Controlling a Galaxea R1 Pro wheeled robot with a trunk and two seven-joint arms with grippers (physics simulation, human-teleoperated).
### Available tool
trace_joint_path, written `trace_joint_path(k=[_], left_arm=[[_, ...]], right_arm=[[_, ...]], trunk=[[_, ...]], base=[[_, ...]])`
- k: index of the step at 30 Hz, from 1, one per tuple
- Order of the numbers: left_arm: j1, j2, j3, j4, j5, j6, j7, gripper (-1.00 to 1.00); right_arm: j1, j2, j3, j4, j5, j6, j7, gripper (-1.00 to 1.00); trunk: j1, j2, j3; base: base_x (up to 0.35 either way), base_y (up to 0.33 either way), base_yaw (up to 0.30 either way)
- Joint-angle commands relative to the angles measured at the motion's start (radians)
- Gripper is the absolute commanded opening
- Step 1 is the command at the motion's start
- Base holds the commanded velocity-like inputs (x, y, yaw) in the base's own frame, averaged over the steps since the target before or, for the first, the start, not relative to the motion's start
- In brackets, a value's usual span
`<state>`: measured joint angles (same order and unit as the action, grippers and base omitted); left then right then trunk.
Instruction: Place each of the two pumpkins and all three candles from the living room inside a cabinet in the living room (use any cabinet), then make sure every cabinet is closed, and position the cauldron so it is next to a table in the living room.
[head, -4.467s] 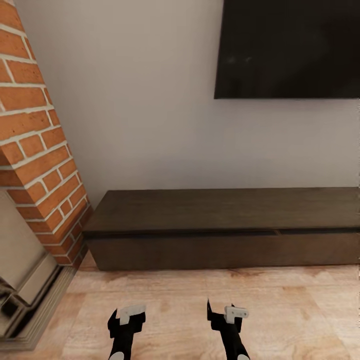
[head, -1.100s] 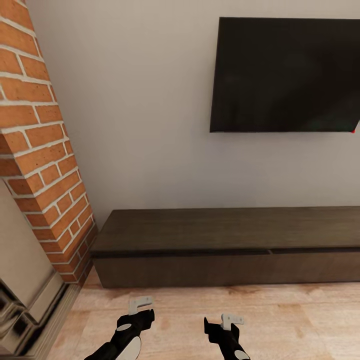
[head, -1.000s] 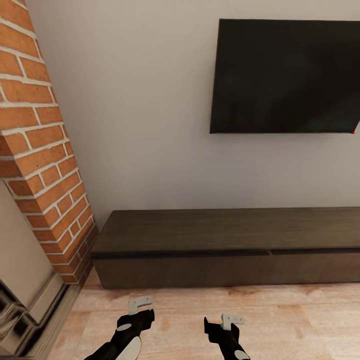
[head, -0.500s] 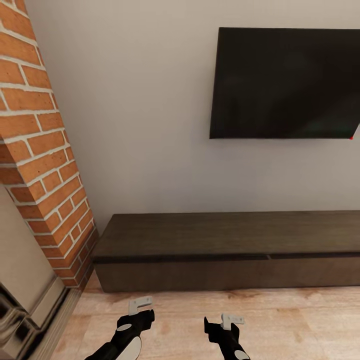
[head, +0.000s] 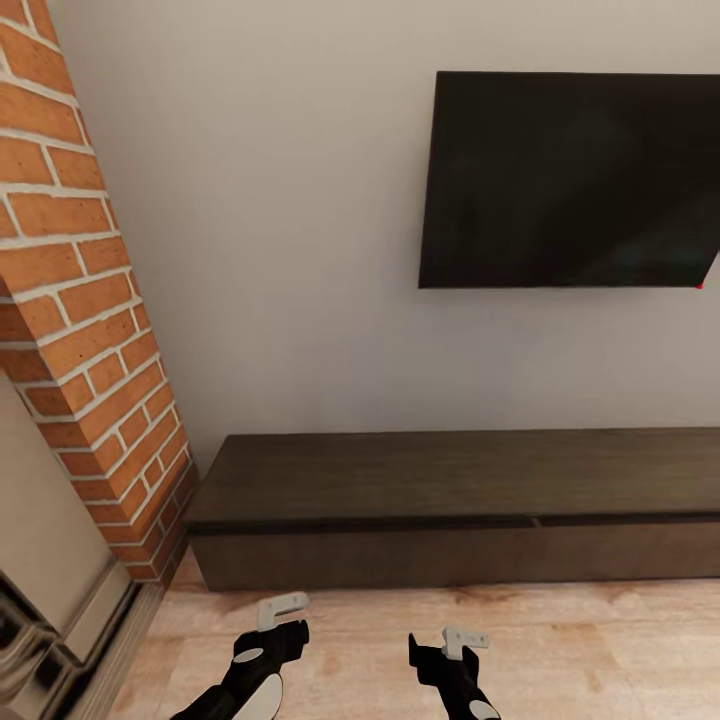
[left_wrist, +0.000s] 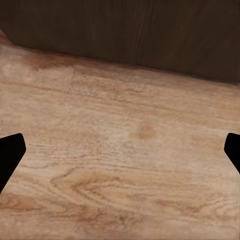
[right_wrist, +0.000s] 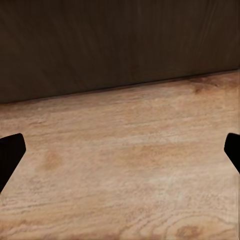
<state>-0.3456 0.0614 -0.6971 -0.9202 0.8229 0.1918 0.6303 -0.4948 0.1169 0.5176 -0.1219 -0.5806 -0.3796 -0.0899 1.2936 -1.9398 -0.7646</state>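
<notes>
As the camera is tilting upward, the cabinet (head: 450, 505) is sitting lower in view, drawers shut; both hands, the left hand (head: 282, 612) and right hand (head: 450, 640), are hanging wide open and empty

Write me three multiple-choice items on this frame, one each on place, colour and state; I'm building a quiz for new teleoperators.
1. Where is the cabinet?
A. Against the wall below the TV
B. On top of the fireplace
C. Behind the robot

2. What colour is the chimney brick?
A. Grey
B. Orange-red
C. White

3. How do the cabinet's drawer fronts stand?
A. One pulled out
B. All shut
C. Removed

Key: 1 A, it runs along the wall under the screen. 2 B, orange-red bricks with pale mortar. 3 B, the visible fronts sit flush, no pale interior showing.
</notes>
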Motion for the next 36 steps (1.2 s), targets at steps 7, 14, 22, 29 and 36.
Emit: trace_joint_path(k=[7, 14, 22, 29, 36], left_arm=[[-0.001, 0.001, -0.005, -0.002, 0.004, 0.003, 0.007, 1.00], [-0.001, 0.001, -0.005, -0.002, 0.004, 0.003, 0.006, 1.00], [-0.001, 0.002, -0.004, -0.002, 0.004, 0.003, 0.006, 1.00], [-0.002, 0.002, 0.031, 0.074, 0.001, 0.003, 0.006, 1.00], [-0.004, 0.003, 0.117, 0.111, 0.004, 0.005, 0.005, 1.00]], right_arm=[[-0.001, -0.001, 0.008, 0.001, -0.004, -0.002, -0.007, 1.00], [-0.001, -0.002, 0.008, 0.001, -0.004, -0.002, -0.006, 1.00], [-0.001, -0.003, 0.007, 0.001, -0.004, -0.002, -0.005, 1.00], [-0.001, -0.005, 0.007, 0.001, -0.004, -0.003, -0.005, 1.00], [-0.001, -0.006, 0.005, 0.001, -0.005, -0.004, -0.005, 1.00]], trunk=[[-0.027, 0.049, 0.021], [-0.054, 0.098, 0.043], [-0.085, 0.154, 0.068], [-0.111, 0.203, 0.090], [-0.138, 0.252, 0.112]], base=[[0.000, 0.000, 0.000], [0.000, 0.000, 0.000], [0.000, 0.000, 0.000], [0.000, 0.000, 0.000], [0.000, 0.000, 0.000]])
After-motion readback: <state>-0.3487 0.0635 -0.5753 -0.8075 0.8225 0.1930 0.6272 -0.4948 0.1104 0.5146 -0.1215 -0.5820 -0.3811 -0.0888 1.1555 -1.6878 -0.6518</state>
